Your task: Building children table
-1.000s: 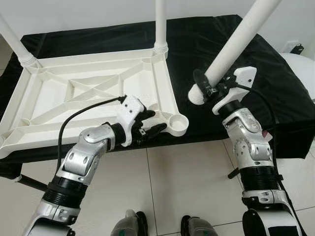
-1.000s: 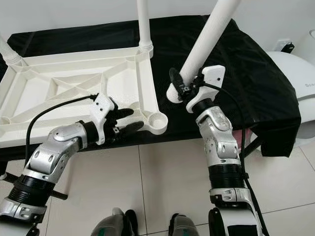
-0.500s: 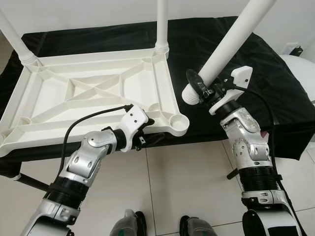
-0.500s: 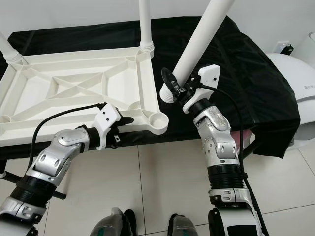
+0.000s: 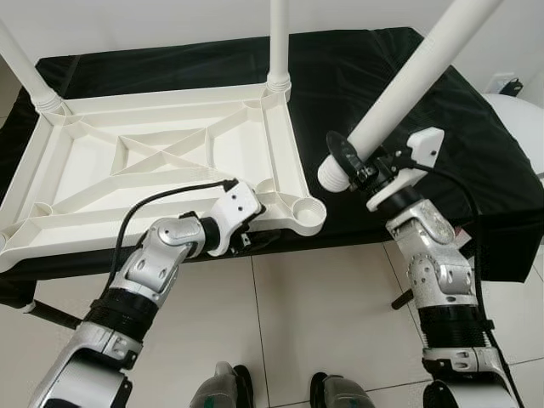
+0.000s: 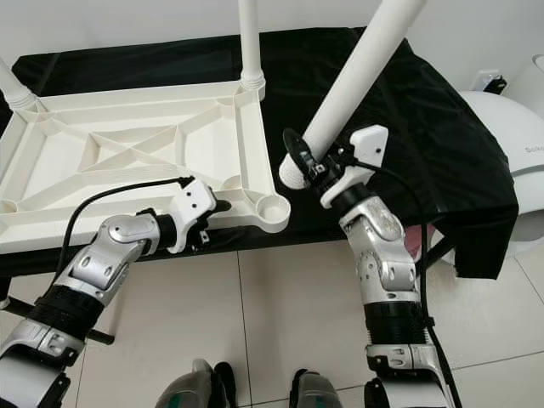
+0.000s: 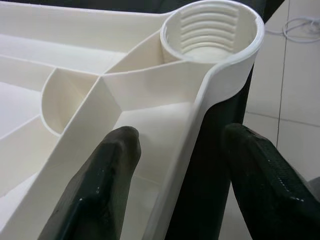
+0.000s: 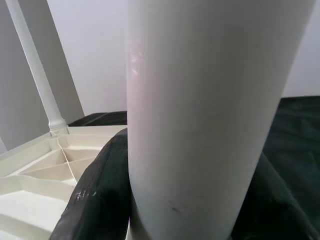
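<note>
Held leg top cut off (frame edge).

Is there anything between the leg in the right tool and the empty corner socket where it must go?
Nothing visible: the leg, held by the right tool, hangs beside the open socket.
</note>
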`<state>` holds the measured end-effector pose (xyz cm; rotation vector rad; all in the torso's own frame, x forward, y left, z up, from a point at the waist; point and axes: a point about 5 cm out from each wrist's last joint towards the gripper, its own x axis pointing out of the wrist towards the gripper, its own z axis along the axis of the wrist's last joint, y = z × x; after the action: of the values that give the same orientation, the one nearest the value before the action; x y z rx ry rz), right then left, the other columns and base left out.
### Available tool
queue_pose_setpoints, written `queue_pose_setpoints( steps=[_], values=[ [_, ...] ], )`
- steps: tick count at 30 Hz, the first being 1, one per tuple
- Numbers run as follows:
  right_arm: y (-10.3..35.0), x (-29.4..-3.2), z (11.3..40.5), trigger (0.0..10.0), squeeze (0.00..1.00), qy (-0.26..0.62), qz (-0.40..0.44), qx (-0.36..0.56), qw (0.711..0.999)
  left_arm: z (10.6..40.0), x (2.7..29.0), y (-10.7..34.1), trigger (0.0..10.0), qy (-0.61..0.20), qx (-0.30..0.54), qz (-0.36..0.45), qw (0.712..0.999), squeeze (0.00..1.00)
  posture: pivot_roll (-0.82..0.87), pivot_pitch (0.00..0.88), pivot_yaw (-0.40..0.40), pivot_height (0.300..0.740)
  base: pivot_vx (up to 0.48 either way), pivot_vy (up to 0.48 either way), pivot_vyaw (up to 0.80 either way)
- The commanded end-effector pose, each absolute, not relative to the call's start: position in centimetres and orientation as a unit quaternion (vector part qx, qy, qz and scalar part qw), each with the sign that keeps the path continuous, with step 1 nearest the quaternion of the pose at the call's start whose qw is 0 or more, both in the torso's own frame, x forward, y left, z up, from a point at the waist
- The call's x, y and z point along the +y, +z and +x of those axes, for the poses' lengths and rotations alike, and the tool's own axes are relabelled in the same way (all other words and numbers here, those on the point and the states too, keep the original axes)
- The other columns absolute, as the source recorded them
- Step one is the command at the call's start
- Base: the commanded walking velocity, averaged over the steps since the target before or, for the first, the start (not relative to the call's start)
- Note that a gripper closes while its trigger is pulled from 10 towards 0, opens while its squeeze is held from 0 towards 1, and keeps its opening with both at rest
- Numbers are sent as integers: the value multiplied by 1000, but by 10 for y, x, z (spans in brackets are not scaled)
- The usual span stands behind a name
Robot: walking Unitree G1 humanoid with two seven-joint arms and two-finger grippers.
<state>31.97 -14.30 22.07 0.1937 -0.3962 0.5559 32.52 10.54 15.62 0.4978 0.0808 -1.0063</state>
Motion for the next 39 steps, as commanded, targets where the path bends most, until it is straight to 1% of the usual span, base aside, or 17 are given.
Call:
queue_pose_setpoints(
  steps=[1, 7, 9, 12, 15, 22, 27, 35, 36, 39],
  values=[
    [224, -141, 317, 10000, 0, 282, 94, -201, 933, 324, 108, 152, 10000, -486, 48, 246, 837, 0, -150, 173, 65, 740, 0, 0, 0],
    [224, -141, 317, 10000, 0, 282, 94, -201, 933, 324, 108, 152, 10000, -486, 48, 246, 837, 0, -150, 173, 65, 740, 0, 0, 0],
    [221, -144, 314, 10000, 0, 290, 88, -194, 933, 325, 111, 151, 10000, -499, 57, 258, 825, 0, -150, 177, 74, 740, 0, 0, 0],
    [219, -144, 313, 10000, 0, 303, 80, -187, 931, 325, 116, 149, 10000, -506, 65, 269, 817, 0, -150, 177, 74, 740, 0, 0, 0],
    [218, -144, 313, 10000, 0, 309, 78, -184, 930, 326, 117, 149, 10000, -507, 67, 271, 815, 0, -150, 177, 74, 740, 0, 0, 0],
    [211, -135, 318, 10000, 0, 337, 83, -168, 923, 325, 119, 150, 10000, -513, 67, 271, 812, 0, -140, 178, 66, 740, 0, 0, 0],
    [206, -121, 322, 10000, 0, 375, 90, -148, 911, 326, 120, 150, 10000, -513, 67, 272, 811, 0, -133, 178, 61, 740, 0, 0, 0],
    [205, -113, 322, 10000, 0, 403, 87, -142, 900, 325, 123, 150, 10000, -522, 68, 271, 806, 0, -129, 174, 56, 740, 0, 0, 0],
    [205, -112, 322, 10000, 0, 406, 86, -142, 899, 325, 123, 150, 9765, -522, 68, 271, 806, 0, -129, 174, 56, 740, 0, 0, 0],
    [205, -112, 322, 10000, 0, 408, 85, -142, 898, 325, 124, 150, 10000, -522, 68, 271, 806, 0, -129, 174, 56, 740, 0, 0, 0]
  ],
)
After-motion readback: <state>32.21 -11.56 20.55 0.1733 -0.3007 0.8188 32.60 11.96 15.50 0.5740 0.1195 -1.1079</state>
